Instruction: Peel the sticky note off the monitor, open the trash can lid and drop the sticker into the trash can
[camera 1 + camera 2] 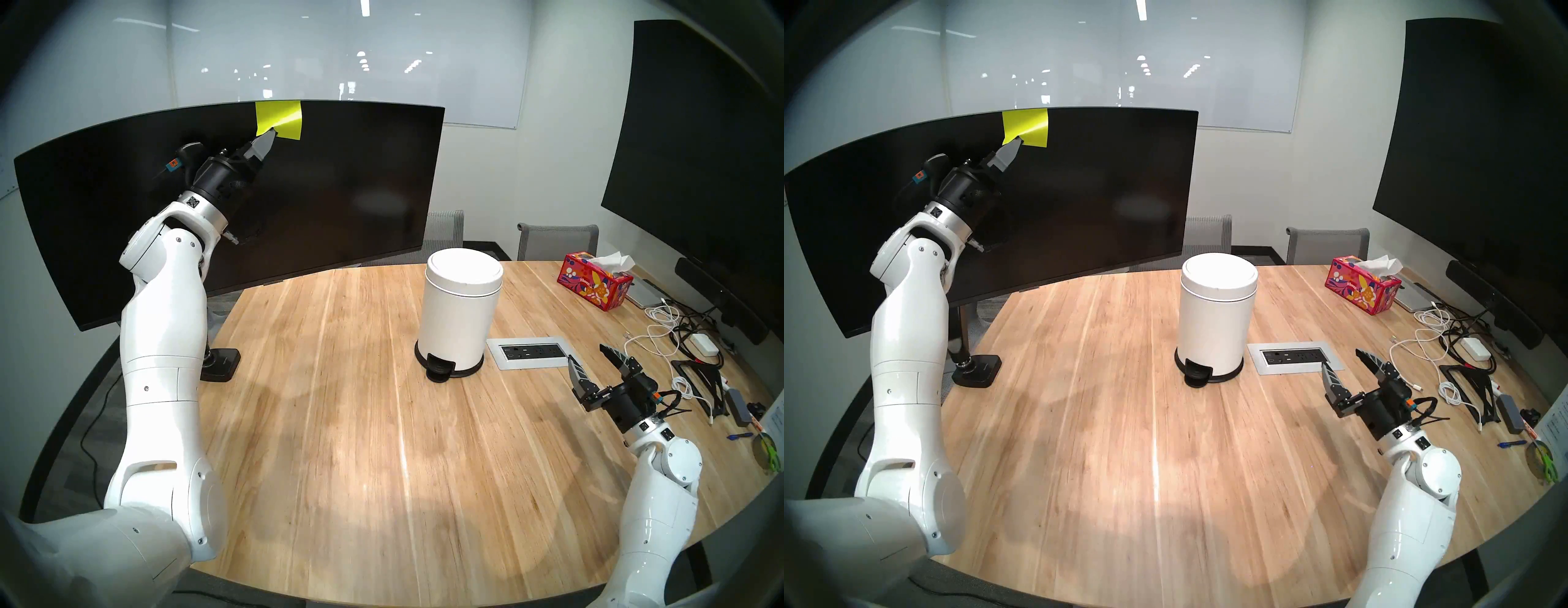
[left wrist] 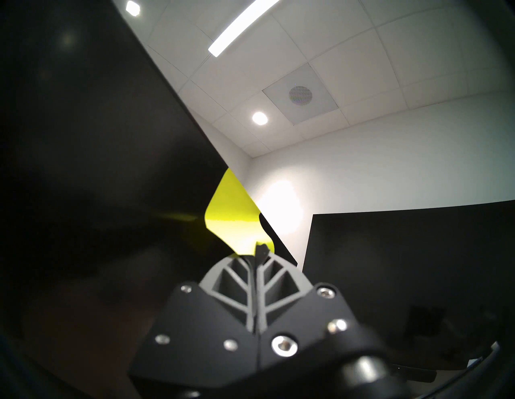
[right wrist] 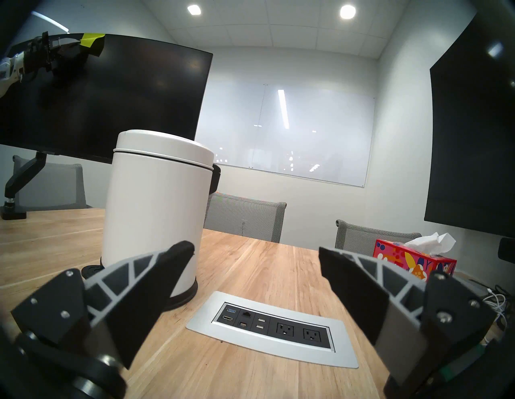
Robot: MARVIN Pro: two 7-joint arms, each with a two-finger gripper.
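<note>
1. The left gripper (image 1: 268,136) has its jaws pressed together on the bottom edge of the note (image 1: 280,118); the left wrist view shows the paper curling away from the screen there.
2. The note's top edge looks stuck along the top bezel of the monitor (image 1: 339,178), near the centre. I would peel slowly, pulling down and toward the robot so the paper lifts off without tearing.
3. Keep the pinch firm: only a bit of the edge is held, so it could slip.
4. The bin (image 1: 456,322) stands on the table (image 1: 339,424), right of the monitor, its lid (image 1: 464,271) closed.
5. The right gripper (image 1: 594,361) hovers nearer and right of the bin, jaws wide and empty, well placed for the lid.
</note>
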